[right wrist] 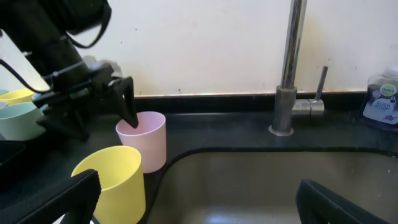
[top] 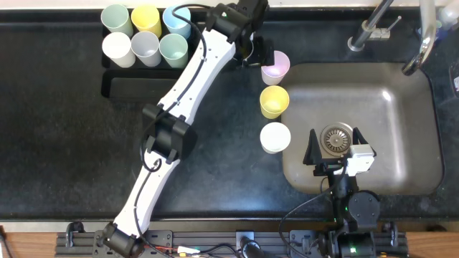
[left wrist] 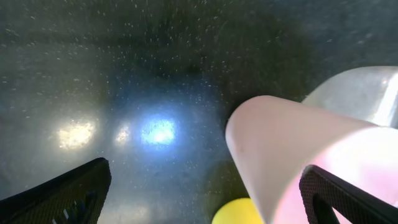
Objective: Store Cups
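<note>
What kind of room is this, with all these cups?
Most likely a kitchen. There is a stainless steel sink basin, a tall metal faucet behind it, and a dark speckled stone countertop holding pastel plastic cups.

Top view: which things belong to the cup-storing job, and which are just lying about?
Job: pink cup, yellow cup, white cup, black tray, six stored cups, left gripper at the pink cup.
Lying about: sink, tap.
</note>
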{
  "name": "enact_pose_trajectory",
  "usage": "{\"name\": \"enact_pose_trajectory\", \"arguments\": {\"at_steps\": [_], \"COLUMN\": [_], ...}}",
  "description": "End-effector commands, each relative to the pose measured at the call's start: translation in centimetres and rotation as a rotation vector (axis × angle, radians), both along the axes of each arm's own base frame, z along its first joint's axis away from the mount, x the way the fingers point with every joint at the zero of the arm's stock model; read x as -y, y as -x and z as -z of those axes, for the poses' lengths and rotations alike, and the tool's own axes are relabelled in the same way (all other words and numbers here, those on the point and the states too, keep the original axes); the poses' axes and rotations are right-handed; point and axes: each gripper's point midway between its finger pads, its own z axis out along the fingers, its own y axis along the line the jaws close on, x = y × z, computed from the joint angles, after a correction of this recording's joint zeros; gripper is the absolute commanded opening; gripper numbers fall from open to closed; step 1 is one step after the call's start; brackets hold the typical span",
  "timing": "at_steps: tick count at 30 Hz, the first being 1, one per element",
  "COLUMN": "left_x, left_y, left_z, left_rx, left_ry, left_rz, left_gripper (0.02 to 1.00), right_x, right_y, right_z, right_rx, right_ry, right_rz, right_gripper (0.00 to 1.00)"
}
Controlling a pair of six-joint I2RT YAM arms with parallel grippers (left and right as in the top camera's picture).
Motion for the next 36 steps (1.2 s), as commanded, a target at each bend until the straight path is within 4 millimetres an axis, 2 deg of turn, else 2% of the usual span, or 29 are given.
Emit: {"name": "enact_pose_trajectory", "arguments": {"at_steps": [1, 2, 4, 5, 7, 9, 10, 11, 15, 18, 19, 21, 23, 24, 25, 26, 29, 32, 33, 36], "left_x": [0.2, 0.2, 0.1, 0.1, 0.1, -0.1, -0.4, -1.2, -5.0, -10.6, -13.2, -16.9, -21.1, -23.4, -26.0, -29.4, -34.6, -36.9, -37.2, -37.0], "left_y": [0.2, 0.2, 0.1, 0.0, -0.1, -0.3, -0.5, -0.5, 0.7, 3.1, 4.3, 5.2, 6.6, 7.7, 9.0, 11.1, 14.6, 15.7, 15.6, 14.8], "left_z": [1.2, 1.2, 1.2, 1.0, 0.5, -1.2, -2.9, -5.4, -11.5, -16.6, -18.4, -22.0, -24.0, -24.4, -24.4, -23.6, -20.3, -16.3, -14.6, -11.3], "left_rx": [-0.031, -0.031, -0.028, -0.024, -0.011, 0.02, 0.049, 0.081, 0.144, 0.173, 0.18, 0.26, 0.29, 0.285, 0.263, 0.215, 0.129, 0.107, 0.116, 0.127], "left_ry": [0.001, 0.001, 0.002, 0.005, 0.008, 0.018, 0.031, 0.045, 0.013, -0.056, -0.092, -0.098, -0.128, -0.147, -0.168, -0.2, -0.24, -0.236, -0.21, -0.147], "left_rz": [-0.006, -0.006, -0.008, -0.009, -0.01, -0.015, -0.021, -0.033, -0.089, -0.253, -0.326, -0.386, -0.483, -0.547, -0.627, -0.73, -0.882, -0.946, -0.941, -0.939], "left_gripper": [0.893, 0.575, 0.308, 0.251, 0.056, 0.036, 0.036, 0.036, 0.036, 0.036, 0.036, 0.038, 0.036, 0.038, 0.036, 0.036, 0.036, 0.036, 0.036, 0.036], "right_x": [-0.1, -0.1, -0.1, -0.1, -0.1, -0.1, -0.1, -0.1, -0.1, -0.1, -0.1, -0.1, -0.1, -0.1, -0.1, -0.1, -0.1, -0.1, -0.1, -0.1], "right_y": [0.0, 0.0, 0.0, 0.0, 0.0, 0.0, 0.0, 0.0, 0.0, 0.0, 0.0, 0.0, 0.0, 0.0, 0.0, 0.0, 0.0, 0.0, 0.0, 0.0], "right_z": [0.4, 0.4, 0.4, 0.4, 0.4, 0.4, 0.4, 0.4, 0.4, 0.4, 0.4, 0.4, 0.4, 0.4, 0.4, 0.4, 0.4, 0.4, 0.4, 0.4], "right_rx": [-0.001, -0.001, -0.001, -0.001, -0.001, -0.001, -0.001, -0.001, -0.001, -0.001, -0.001, -0.001, -0.001, -0.001, -0.001, -0.001, -0.001, -0.001, -0.001, -0.001], "right_ry": [0.006, 0.006, 0.006, 0.006, 0.006, 0.006, 0.006, 0.006, 0.006, 0.006, 0.006, 0.006, 0.006, 0.006, 0.006, 0.006, 0.006, 0.006, 0.006, 0.006], "right_rz": [-0.005, -0.005, -0.005, -0.005, -0.005, -0.005, -0.005, -0.005, -0.005, -0.005, -0.005, -0.005, -0.005, -0.005, -0.005, -0.005, -0.005, -0.005, -0.005, -0.005], "right_gripper": [0.998, 0.998, 0.996, 0.998, 0.998, 0.996, 0.998, 0.996, 0.996, 0.996, 0.996, 0.998, 0.998, 0.998, 0.998, 0.998, 0.996, 0.996, 0.998, 0.998]}}
